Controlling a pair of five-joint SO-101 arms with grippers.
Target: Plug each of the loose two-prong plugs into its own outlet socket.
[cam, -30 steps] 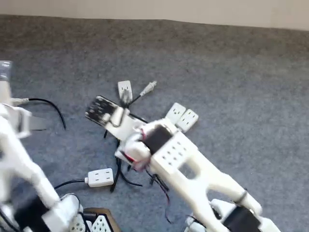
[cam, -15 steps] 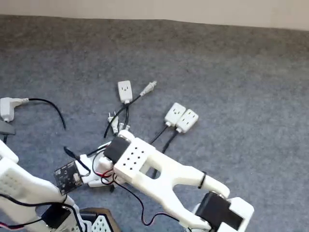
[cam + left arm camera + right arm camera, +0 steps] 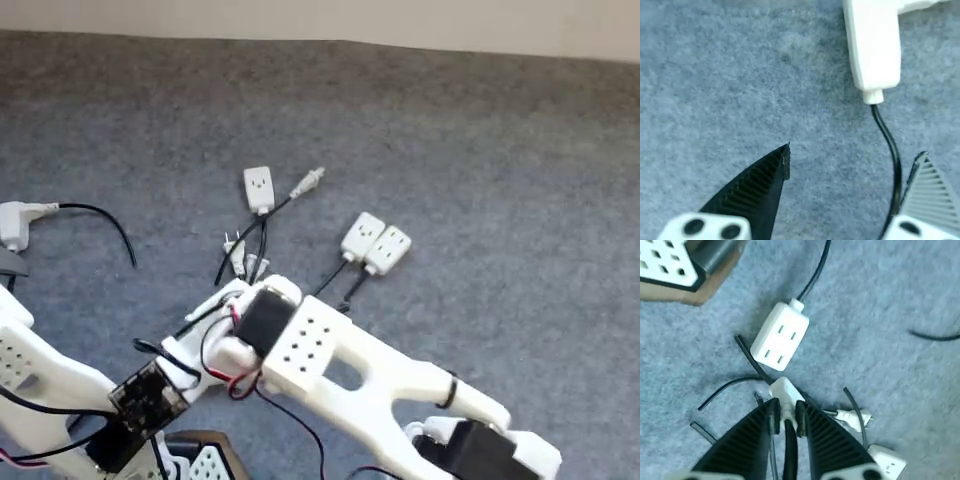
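While the right end effector point(image 3: 786, 412) is pinching a white plastic two-prong plug point(image 3: 785, 391) and the left end effector point(image 3: 854, 155) is hanging open, only one other plug's looking plugged in so far.

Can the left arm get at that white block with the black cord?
Probably yes: the left gripper is open, the white block lies just ahead on bare carpet, only its own cord between.

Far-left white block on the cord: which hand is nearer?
Left. The left hand is open astride the cord, right by the block. The right hand is away at the cord tangle, shut on a plug.
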